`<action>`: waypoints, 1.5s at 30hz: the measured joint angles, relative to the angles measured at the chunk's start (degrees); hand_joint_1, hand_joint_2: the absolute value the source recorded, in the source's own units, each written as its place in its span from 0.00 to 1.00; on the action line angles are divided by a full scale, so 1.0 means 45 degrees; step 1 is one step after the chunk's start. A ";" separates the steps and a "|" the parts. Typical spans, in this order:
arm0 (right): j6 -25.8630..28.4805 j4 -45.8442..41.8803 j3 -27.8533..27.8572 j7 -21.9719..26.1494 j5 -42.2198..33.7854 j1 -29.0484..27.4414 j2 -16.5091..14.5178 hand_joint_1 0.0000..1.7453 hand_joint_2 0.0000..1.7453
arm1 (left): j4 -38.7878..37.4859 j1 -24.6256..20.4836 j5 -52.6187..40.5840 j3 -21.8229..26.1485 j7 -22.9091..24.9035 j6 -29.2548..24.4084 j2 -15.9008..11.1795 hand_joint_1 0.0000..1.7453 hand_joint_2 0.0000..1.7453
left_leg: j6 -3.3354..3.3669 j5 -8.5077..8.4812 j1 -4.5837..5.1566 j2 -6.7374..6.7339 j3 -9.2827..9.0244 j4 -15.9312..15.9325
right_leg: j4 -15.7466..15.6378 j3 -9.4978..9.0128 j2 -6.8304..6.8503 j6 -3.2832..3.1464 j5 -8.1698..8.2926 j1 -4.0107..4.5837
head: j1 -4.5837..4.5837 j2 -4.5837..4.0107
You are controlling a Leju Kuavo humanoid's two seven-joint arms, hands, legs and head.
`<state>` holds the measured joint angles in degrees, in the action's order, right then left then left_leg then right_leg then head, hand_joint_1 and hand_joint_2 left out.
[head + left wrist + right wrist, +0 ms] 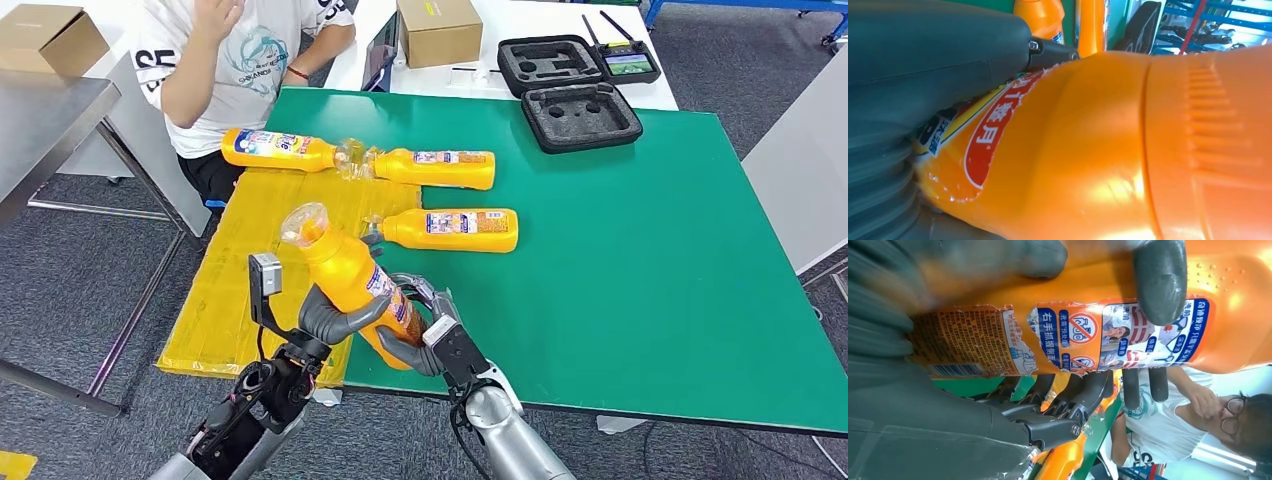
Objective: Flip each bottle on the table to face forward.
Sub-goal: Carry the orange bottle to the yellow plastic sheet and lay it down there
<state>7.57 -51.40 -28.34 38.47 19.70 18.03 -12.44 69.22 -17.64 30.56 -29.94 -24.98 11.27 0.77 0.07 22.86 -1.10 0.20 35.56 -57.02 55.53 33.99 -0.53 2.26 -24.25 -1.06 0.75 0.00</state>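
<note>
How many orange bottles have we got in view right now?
4. One held bottle is gripped by the left hand and right hand at the near edge. Two lie in the far row, one mid-table.

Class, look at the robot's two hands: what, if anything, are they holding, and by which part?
Both hands, left hand and right hand, hold one orange bottle by its lower labelled body.

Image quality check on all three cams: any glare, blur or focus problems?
Head view: sharp, evenly lit, soft shadows on the green table. Left wrist view: held bottle too close, glare patches on its plastic, left hand soft and blurred. Right wrist view: label readable, right hand blurred at the near edge, background person clearly visible.
</note>
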 joint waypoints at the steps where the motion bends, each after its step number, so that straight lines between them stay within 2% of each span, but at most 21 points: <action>1: 0.0004 -0.0004 0.0011 -0.0007 0.0066 -0.0004 0.0000 1.00 1.00 | -0.0005 0.0012 0.0018 0.0000 -0.0052 -0.0002 0.0000 1.00 1.00 | 0.0000 0.0000 0.0000 0.0000 0.0000 0.0000 | 0.0000 0.0000 0.0000 0.0000 0.0000 0.0000 | 0.0000 0.0000; 10: -0.0004 -0.0012 0.0052 -0.0210 0.0781 -0.0031 -0.0013 1.00 1.00 | 0.0045 0.0191 0.0032 0.0118 -0.0330 -0.0225 0.0000 1.00 1.00 | 0.0000 0.0000 0.0000 0.0001 0.0000 0.0000 | 0.0000 -0.0001 0.0000 0.0000 0.0000 0.0000 | 0.0000 0.0000; 11: -0.0006 -0.0012 0.0052 -0.0228 0.0823 -0.0032 -0.0019 0.85 1.00 | 0.0051 0.0207 0.0023 0.0140 -0.0341 -0.0227 0.0000 1.00 1.00 | 0.0000 0.0000 0.0000 0.0001 0.0000 0.0000 | 0.0000 -0.0001 0.0000 0.0000 0.0000 0.0000 | 0.0000 0.0000; 14: -0.0006 -0.0012 0.0046 -0.0276 0.0949 -0.0045 -0.0033 0.10 1.00 | 0.0067 0.0249 -0.0022 0.0192 -0.0400 -0.0255 0.0000 1.00 1.00 | 0.0000 0.0000 0.0000 0.0001 0.0000 0.0000 | 0.0000 -0.0001 0.0000 0.0000 0.0000 0.0000 | 0.0000 -0.0001; 15: -0.0006 -0.0012 0.0036 -0.0304 0.1030 -0.0067 -0.0034 0.00 1.00 | 0.0086 0.0257 -0.0073 0.0210 -0.0448 -0.0306 0.0000 1.00 1.00 | 0.0000 0.0000 -0.0001 0.0001 0.0000 0.0000 | 0.0000 -0.0002 0.0000 0.0000 0.0000 0.0001 | 0.0001 -0.0001; 16: -0.0005 -0.0012 0.0022 -0.0340 0.1122 -0.0103 -0.0035 0.00 1.00 | 0.0127 0.0261 -0.0170 0.0232 -0.0522 -0.0406 0.0000 1.00 1.00 | 0.0000 0.0000 -0.0001 0.0002 0.0000 0.0000 | 0.0000 -0.0002 0.0001 0.0000 0.0000 0.0001 | 0.0000 -0.0001; 20: 0.0017 -0.0012 -0.0006 -0.0418 0.1290 -0.0194 -0.0039 0.00 0.00 | 0.0261 0.0268 -0.0461 0.0286 -0.0714 -0.0724 0.0000 1.00 1.00 | 0.0000 0.0001 -0.0001 0.0002 0.0003 0.0001 | 0.0000 -0.0003 0.0001 0.0000 -0.0001 0.0002 | -0.0002 0.0000; 23: 0.0017 -0.0012 -0.0006 -0.0418 0.1290 -0.0194 -0.0039 0.00 0.00 | 0.0261 0.0268 -0.0461 0.0286 -0.0714 -0.0724 0.0000 1.00 1.00 | 0.0000 0.0001 -0.0001 0.0002 0.0003 0.0001 | 0.0000 -0.0003 0.0001 0.0000 -0.0001 0.0002 | -0.0002 0.0000; 25: 0.0045 -0.0323 -0.0013 -0.0402 0.1271 -0.0241 -0.0120 0.00 0.00 | 0.0502 0.0275 -0.0629 0.0569 -0.0851 -0.0887 -0.0124 1.00 1.00 | -0.0009 0.0142 -0.0003 0.0003 -0.0392 0.0000 | 0.0001 -0.0399 0.0001 -0.0008 -0.0147 0.0005 | -0.0004 0.0000; 27: 0.0035 -0.0725 -0.0042 -0.0397 0.0874 -0.0290 -0.0176 0.00 0.00 | 0.0712 0.0254 -0.1601 0.0899 -0.1394 -0.1824 -0.0291 0.99 1.00 | -0.0023 0.0299 -0.0003 0.0005 -0.0780 -0.0003 | 0.0004 -0.0792 0.0002 -0.0022 -0.0306 0.0008 | -0.0007 0.0000; 28: 0.0005 -0.0856 -0.0067 -0.0403 0.0513 -0.0314 -0.0151 0.00 0.00 | 0.0690 0.0228 -0.2660 0.0966 -0.1783 -0.2853 -0.0341 0.98 1.00 | -0.0024 0.0304 -0.0002 0.0006 -0.0762 -0.0003 | 0.0004 -0.0775 0.0002 -0.0024 -0.0310 0.0008 | -0.0010 0.0000; 30: -0.0040 -0.1258 -0.0166 -0.0404 -0.0144 -0.0389 -0.0115 0.00 0.00 | 0.0654 0.0142 -0.6429 0.1094 -0.2304 -0.6345 -0.0449 0.98 1.00 | -0.0030 0.0286 -0.0007 -0.0001 -0.0642 -0.0002 | 0.0004 -0.0638 -0.0003 -0.0039 -0.0283 0.0013 | -0.0004 0.0000; 32: -0.0062 -0.1705 -0.0307 -0.0395 -0.0431 -0.0462 -0.0070 0.00 0.00 | 0.0505 -0.0063 -1.2013 0.1203 -0.1921 -0.9780 -0.0598 0.99 1.00 | -0.0026 0.0233 -0.0016 0.0005 -0.0532 -0.0001 | 0.0004 -0.0522 0.0013 -0.0053 -0.0240 0.0019 | 0.0000 -0.0001; 33: -0.0075 -0.1906 -0.0374 -0.0393 -0.0477 -0.0507 -0.0041 0.00 0.00 | 0.0357 -0.0183 -1.4994 0.1265 -0.1553 -1.0614 -0.0689 0.99 1.00 | -0.0026 0.0210 -0.0020 0.0023 -0.0489 0.0000 | 0.0005 -0.0488 0.0035 -0.0054 -0.0230 0.0022 | -0.0009 -0.0001; 35: -0.0123 -0.2281 -0.0505 -0.0375 -0.0525 -0.0620 0.0009 0.00 0.00 | 0.0008 -0.0354 -2.0339 0.1439 -0.0866 -1.1010 -0.0902 0.99 1.00 | -0.0029 0.0181 -0.0023 0.0049 -0.0430 0.0003 | 0.0007 -0.0452 0.0073 -0.0059 -0.0221 0.0025 | -0.0026 0.0000; 37: -0.0183 -0.2568 -0.0597 -0.0302 -0.0579 -0.0710 0.0036 0.00 0.00 | -0.0370 -0.0397 -2.3354 0.1622 -0.0151 -1.0995 -0.1125 1.00 1.00 | -0.0033 0.0176 -0.0023 0.0033 -0.0404 0.0005 | 0.0010 -0.0426 0.0061 -0.0059 -0.0212 0.0025 | -0.0029 -0.0001; 39: -0.0259 -0.2795 -0.0633 -0.0193 -0.0637 -0.0750 0.0069 0.00 0.00 | -0.0760 -0.0411 -2.3773 0.1752 0.0538 -1.0994 -0.1355 1.00 1.00 | -0.0034 0.0177 -0.0022 0.0010 -0.0390 0.0004 | 0.0010 -0.0401 0.0040 -0.0056 -0.0207 0.0023 | -0.0028 -0.0002; 42: -0.0394 -0.3029 -0.0657 -0.0078 -0.0687 -0.0748 0.0108 0.00 0.00 | -0.1166 -0.0394 -2.1727 0.1918 0.0864 -1.0994 -0.1641 1.00 1.00 | -0.0034 0.0177 -0.0023 0.0009 -0.0369 0.0003 | 0.0009 -0.0377 0.0037 -0.0053 -0.0204 0.0024 | -0.0024 0.0000; 45: -0.0453 -0.3162 -0.0662 -0.0010 -0.0710 -0.0737 0.0134 0.00 0.00 | -0.1429 -0.0362 -2.0961 0.2078 0.0888 -1.0994 -0.1813 1.00 1.00 | -0.0034 0.0176 -0.0025 0.0027 -0.0344 0.0003 | 0.0010 -0.0364 0.0052 -0.0051 -0.0207 0.0025 | -0.0025 -0.0001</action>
<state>5.54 -65.62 -31.32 38.42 16.50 14.72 -11.84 62.79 -19.27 -63.76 -20.59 -20.98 -38.21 -7.39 -0.08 23.65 -1.21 0.32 34.01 -57.01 55.57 32.35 -0.30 2.03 -25.19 -0.94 0.64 -0.01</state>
